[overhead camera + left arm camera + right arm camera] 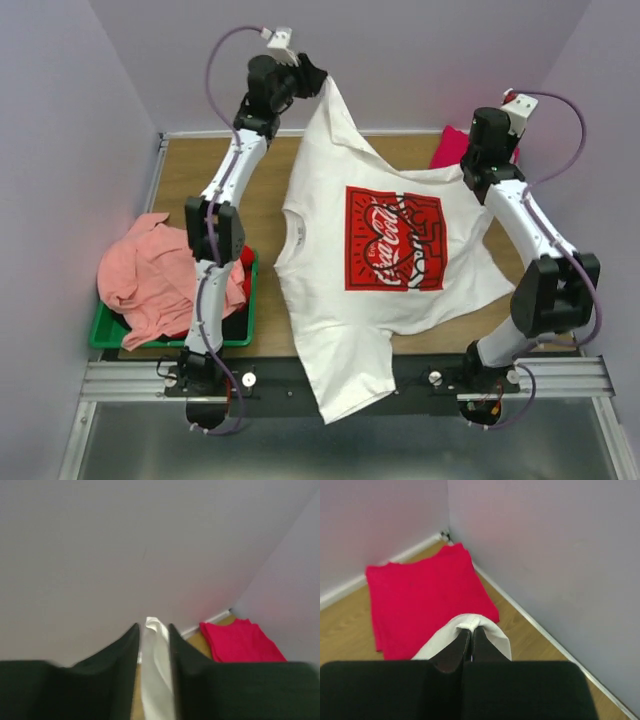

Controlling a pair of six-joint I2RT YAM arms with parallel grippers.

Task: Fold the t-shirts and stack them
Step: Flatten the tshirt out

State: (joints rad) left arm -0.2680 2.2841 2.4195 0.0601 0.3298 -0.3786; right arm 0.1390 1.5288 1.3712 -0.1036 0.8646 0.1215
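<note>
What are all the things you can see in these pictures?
white t-shirt: one, white with a red print, held up over the table
magenta-red t-shirt: one, magenta-red, folded in the far right corner
salmon-pink t-shirt: one, salmon-pink, crumpled over the bin
red t-shirt: one, red, only a bit shows in the bin
bin: one, green, near left of the table
table: one, light wood, under everything
left arm: one, white and black, left side
right arm: one, white and black, right side
left fingers: two, black, opening around the white t-shirt
right fingers: two, black, shut on the white t-shirt
</note>
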